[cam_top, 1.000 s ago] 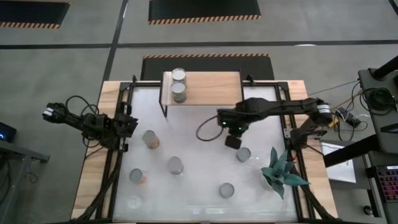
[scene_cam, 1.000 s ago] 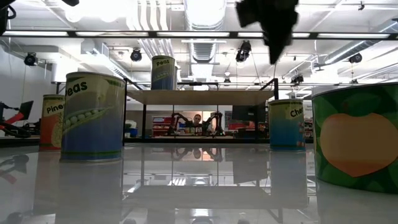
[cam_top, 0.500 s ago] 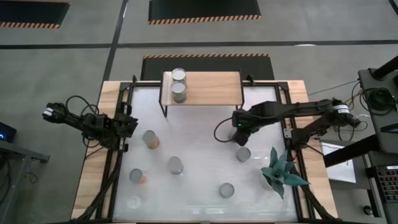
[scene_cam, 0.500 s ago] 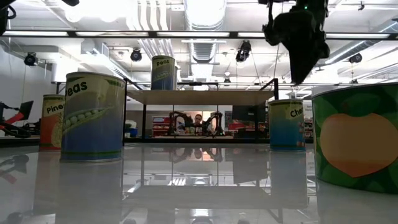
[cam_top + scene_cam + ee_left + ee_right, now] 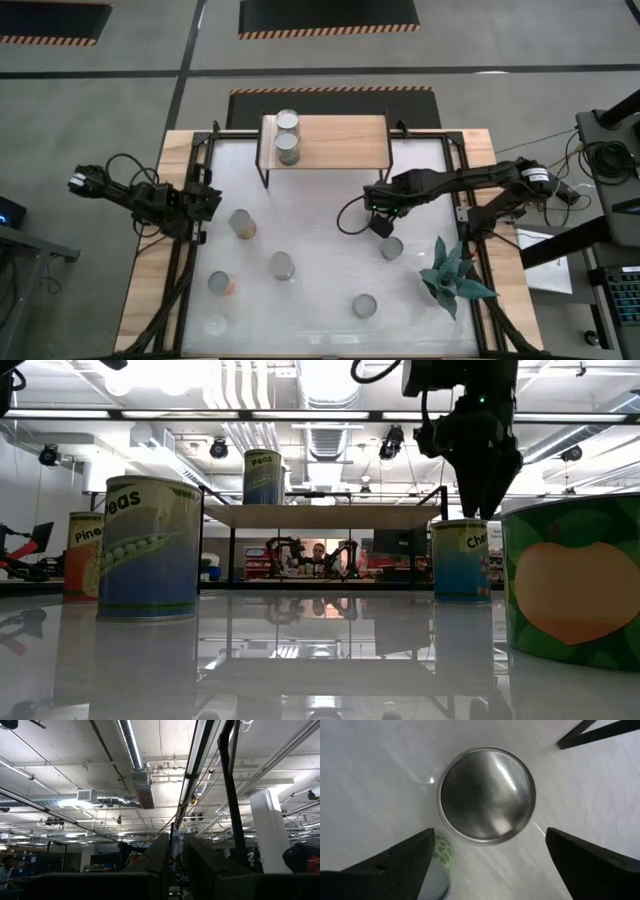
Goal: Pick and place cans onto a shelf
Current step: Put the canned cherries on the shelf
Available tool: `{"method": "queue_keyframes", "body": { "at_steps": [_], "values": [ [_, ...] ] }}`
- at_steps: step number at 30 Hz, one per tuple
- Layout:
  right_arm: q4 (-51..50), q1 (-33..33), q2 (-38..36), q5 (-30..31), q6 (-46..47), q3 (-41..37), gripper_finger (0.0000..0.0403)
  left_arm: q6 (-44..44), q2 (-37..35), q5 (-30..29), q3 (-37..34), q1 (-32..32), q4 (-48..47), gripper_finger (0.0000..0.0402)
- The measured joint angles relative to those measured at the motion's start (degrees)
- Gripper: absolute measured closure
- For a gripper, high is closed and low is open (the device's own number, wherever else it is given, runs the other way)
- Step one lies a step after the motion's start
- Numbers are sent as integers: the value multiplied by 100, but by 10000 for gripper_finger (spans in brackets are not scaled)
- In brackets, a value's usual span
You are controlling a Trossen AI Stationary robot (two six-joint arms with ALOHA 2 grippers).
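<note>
Right wrist view shows the right gripper (image 5: 487, 857) above a can (image 5: 486, 794), fingers (image 5: 405, 865) spread wide either side. Left gripper (image 5: 205, 200) waits at the counter (image 5: 320, 210) edge; its fingers' spread I cannot tell.

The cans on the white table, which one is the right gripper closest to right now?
The can by the shelf's right front leg. The right gripper hangs over it with fingers spread, its silver top filling the right wrist view. The other table cans lie farther left or nearer the front.

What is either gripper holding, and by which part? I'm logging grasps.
Nothing. The right gripper hangs open above a can on the table; the left gripper waits at the table's left edge.
</note>
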Motion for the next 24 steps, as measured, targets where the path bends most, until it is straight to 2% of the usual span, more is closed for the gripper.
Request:
{"method": "queue_keyframes", "body": {
  "at_steps": [13, 16, 21, 24],
  "values": [
    [939, -48, 43, 154, 102, -610, 32, 2, 0, 0, 0, 2, -2, 362],
    [1052, -48, 43, 275, 232, -659, 50, 2, 0, 0, 0, 2, -2, 362],
    [1054, -48, 43, 309, 369, -586, 103, 2, 0, 0, 0, 2, -2, 362],
    [1050, -48, 41, 291, 398, -506, 116, 2, 0, 0, 0, 1, -2, 362]
  ]
}}
